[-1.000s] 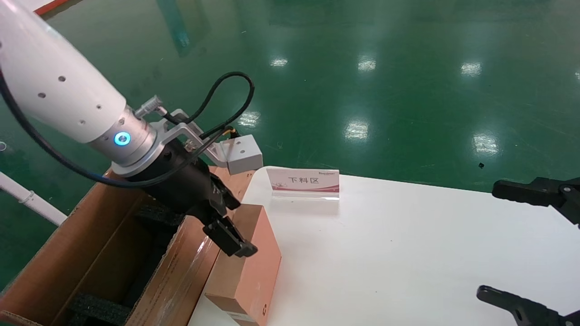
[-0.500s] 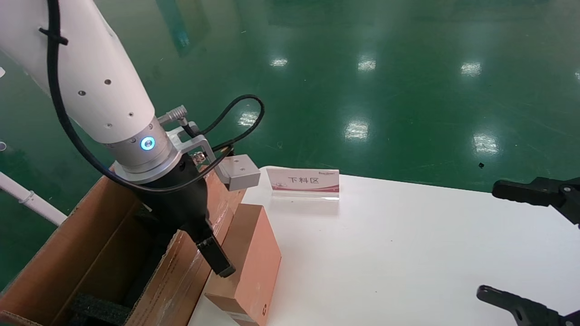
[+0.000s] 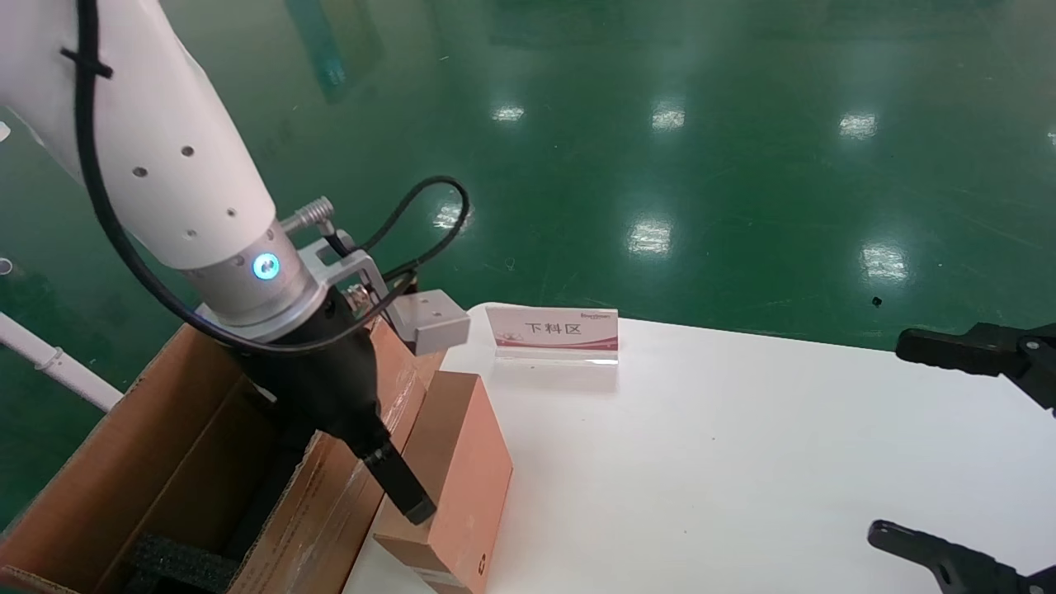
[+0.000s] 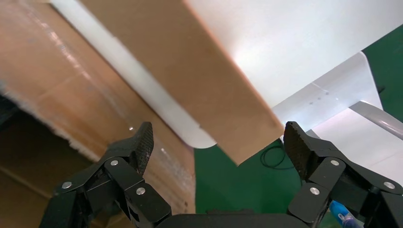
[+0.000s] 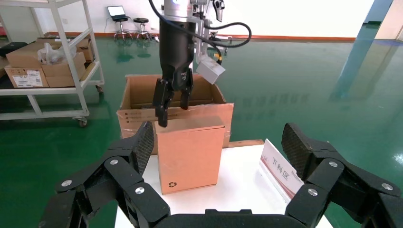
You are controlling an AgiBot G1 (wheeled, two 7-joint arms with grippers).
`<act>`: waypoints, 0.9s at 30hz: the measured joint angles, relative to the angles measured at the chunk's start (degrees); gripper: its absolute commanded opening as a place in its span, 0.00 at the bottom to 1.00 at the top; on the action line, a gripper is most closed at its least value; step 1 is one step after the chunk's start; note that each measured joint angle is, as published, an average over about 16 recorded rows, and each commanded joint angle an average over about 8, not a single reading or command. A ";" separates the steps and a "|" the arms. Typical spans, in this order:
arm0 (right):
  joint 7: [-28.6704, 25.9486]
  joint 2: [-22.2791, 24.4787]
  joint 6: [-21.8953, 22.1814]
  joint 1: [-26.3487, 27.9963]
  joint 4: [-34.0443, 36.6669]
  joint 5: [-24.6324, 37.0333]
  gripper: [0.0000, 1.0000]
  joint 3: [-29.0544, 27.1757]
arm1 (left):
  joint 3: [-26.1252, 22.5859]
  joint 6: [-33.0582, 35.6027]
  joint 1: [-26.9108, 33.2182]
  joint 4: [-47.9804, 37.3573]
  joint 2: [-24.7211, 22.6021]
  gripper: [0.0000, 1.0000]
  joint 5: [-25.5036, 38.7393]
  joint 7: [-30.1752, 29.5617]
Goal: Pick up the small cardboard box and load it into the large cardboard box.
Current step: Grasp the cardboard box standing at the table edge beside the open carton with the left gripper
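Note:
The small cardboard box (image 3: 466, 474) stands on edge at the left edge of the white table (image 3: 742, 462). It also shows in the right wrist view (image 5: 190, 154), with a dark recycling mark near a low corner. The large cardboard box (image 3: 165, 445) stands open just left of it, with black foam (image 3: 177, 565) inside. My left gripper (image 3: 408, 499) is open and points down over the small box's top near end. In the left wrist view (image 4: 218, 142) its jaws straddle the box's narrow top (image 4: 199, 71) without touching. My right gripper (image 3: 891, 437) is open and empty at the table's right.
A white and red sign (image 3: 555, 330) stands at the table's far edge, just beyond the small box. The large box's taped flap (image 3: 330, 503) leans against the table's left side. A shelf cart with cartons (image 5: 47, 61) stands farther off on the green floor.
My left gripper has turned from slanting to pointing down and has moved along the small box's top. The small box and the right arm have not moved.

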State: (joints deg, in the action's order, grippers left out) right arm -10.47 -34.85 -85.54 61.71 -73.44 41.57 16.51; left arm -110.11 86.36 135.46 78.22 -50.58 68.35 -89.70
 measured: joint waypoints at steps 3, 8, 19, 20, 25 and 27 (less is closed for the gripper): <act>0.01 0.00 0.00 0.00 0.00 -0.01 1.00 0.01 | -0.29 -0.90 -0.55 -0.01 0.28 1.00 -0.39 0.48; 0.02 0.01 0.01 0.01 0.00 -0.02 1.00 0.03 | -0.70 -2.38 -1.85 -0.03 0.77 1.00 -0.45 1.33; 0.04 0.03 0.03 0.02 0.00 -0.05 1.00 0.07 | -2.06 -5.30 -4.68 -0.10 1.46 1.00 1.86 1.89; 0.04 0.03 0.03 0.02 0.00 -0.05 1.00 0.07 | -2.18 -5.52 -4.90 -0.10 1.47 1.00 2.11 1.89; 0.05 0.04 0.04 0.02 0.01 -0.06 1.00 0.09 | -2.70 -6.56 -5.90 -0.11 1.46 1.00 3.16 2.01; 0.05 0.04 0.05 0.01 0.01 -0.07 1.00 0.10 | -2.84 -6.85 -6.19 -0.11 1.43 1.00 3.44 2.07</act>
State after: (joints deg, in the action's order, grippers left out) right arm -10.42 -34.81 -85.49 61.72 -73.44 41.50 16.61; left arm -112.94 79.51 129.28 78.11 -49.15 71.79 -87.63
